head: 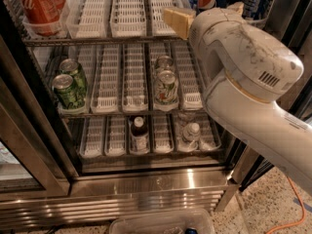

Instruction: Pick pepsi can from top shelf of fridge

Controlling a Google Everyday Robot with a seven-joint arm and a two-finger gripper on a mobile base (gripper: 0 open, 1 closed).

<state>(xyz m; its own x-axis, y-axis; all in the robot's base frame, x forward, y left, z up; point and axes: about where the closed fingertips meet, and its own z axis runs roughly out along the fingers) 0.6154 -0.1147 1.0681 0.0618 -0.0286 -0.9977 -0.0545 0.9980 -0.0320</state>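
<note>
At the silver wire top shelf point(97, 41), the pale tan hand point(204, 11) on a scuffed white arm point(243, 57) was beside a dark blue pepsi can point(206, 0) with red-white-blue globe; leftward stood a red can point(36, 6).
</note>
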